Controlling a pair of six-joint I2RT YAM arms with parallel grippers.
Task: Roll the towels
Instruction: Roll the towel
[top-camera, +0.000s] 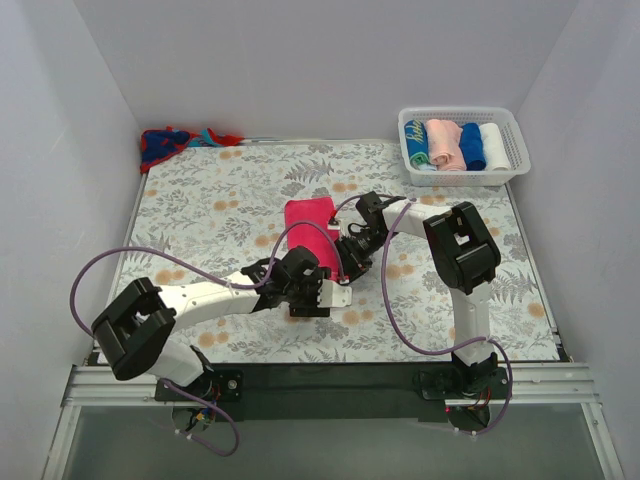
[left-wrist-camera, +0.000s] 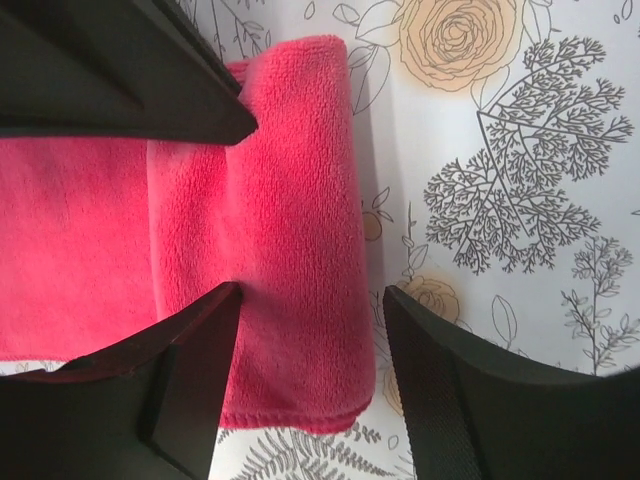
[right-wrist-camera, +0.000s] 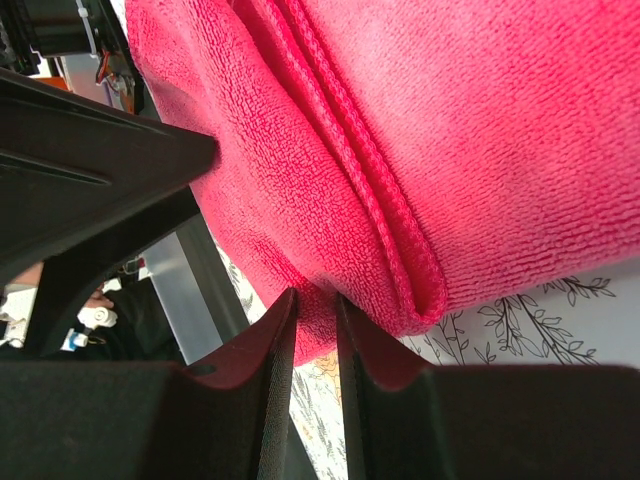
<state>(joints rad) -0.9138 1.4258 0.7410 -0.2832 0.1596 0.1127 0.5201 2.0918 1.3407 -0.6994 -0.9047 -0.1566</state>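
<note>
Right gripper (top-camera: 350, 255) pinches the plain hot-pink cloth towel's (top-camera: 308, 225) folded end; left gripper (top-camera: 320, 290) gapes astride it. Rolling looks barely begun; next, tuck that fold over evenly.

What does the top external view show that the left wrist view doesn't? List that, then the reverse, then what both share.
Only top external: the white slotted plastic basket holding rolled towels, and a crumpled red-and-blue cloth towel at the far left corner.
Only left wrist: the folded-over end of the hot-pink cloth towel lying between the open jaws of the left gripper.
Both: the pink towel, the left gripper and the grey-and-orange floral table cloth.
</note>
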